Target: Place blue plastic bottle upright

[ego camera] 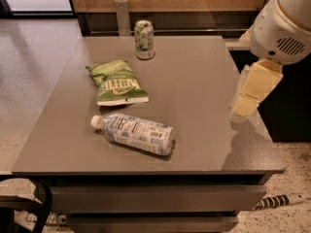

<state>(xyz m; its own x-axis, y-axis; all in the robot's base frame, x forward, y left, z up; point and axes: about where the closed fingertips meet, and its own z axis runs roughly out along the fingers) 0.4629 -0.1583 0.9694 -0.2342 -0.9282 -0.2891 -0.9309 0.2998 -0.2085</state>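
Observation:
The blue plastic bottle (133,132) lies on its side near the front of the grey table (194,76), with its white cap (96,122) pointing left. It is clear and ribbed with a pale printed label. My gripper (244,107) hangs from the white arm (284,25) over the table's right edge, well to the right of the bottle and apart from it. It holds nothing that I can see.
A green-and-silver drink can (144,39) stands upright at the back of the table. A green chip bag (116,83) lies flat between the can and the bottle. A wooden wall panel and dark ledge run behind the table. Speckled floor lies to the left and right.

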